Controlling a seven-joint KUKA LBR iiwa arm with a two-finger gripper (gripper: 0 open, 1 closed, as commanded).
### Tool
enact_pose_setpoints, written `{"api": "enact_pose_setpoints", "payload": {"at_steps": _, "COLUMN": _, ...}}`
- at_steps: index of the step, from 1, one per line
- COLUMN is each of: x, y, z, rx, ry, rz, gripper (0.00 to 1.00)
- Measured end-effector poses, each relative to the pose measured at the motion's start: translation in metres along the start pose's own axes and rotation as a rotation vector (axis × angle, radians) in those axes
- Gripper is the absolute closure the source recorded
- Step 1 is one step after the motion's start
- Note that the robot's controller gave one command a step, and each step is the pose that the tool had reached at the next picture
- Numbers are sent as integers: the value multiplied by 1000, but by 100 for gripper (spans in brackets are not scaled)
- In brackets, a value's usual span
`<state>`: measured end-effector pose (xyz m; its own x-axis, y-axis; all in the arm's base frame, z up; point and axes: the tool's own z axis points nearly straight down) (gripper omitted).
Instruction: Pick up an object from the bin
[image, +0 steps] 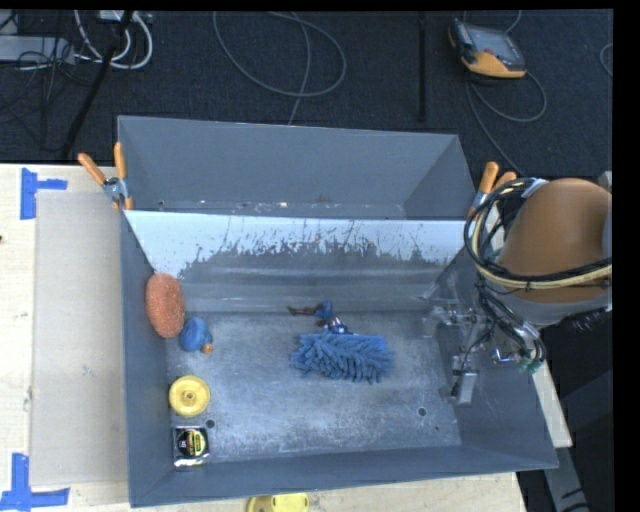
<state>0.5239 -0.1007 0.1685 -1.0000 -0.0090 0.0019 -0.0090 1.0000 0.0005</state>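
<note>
My gripper (462, 383) hangs at the right side of the bin, close to the right wall, with its fingers pointing down and nothing visible between them. The nearest loose thing is a blue shaggy mop head (342, 356) lying in the middle of the bin floor, well to the gripper's left. A small dark and blue piece (322, 312) lies just beyond the mop head, toward the back wall.
Along the bin's left side lie an orange-brown oval sponge (165, 304), a small blue toy (195, 334), a yellow round roll (189, 396) and a black and yellow tape measure (191, 443). The arm's orange cover and cables sit above the right rim.
</note>
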Motion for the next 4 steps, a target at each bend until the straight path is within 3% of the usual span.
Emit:
{"api": "enact_pose_setpoints", "payload": {"at_steps": 1, "x": 0, "y": 0, "z": 0, "rx": 0, "ry": 0, "rz": 0, "gripper": 0}}
{"api": "enact_pose_setpoints", "payload": {"at_steps": 2, "x": -49, "y": 43, "z": 32, "rx": 3, "ry": -9, "rz": -17, "gripper": 0}}
{"api": "enact_pose_setpoints", "payload": {"at_steps": 3, "x": -69, "y": 75, "z": 45, "rx": -3, "ry": -1, "rz": -27, "gripper": 0}}
{"api": "enact_pose_setpoints", "payload": {"at_steps": 4, "x": -77, "y": 79, "z": 76, "rx": 1, "ry": -6, "rz": -57, "gripper": 0}}
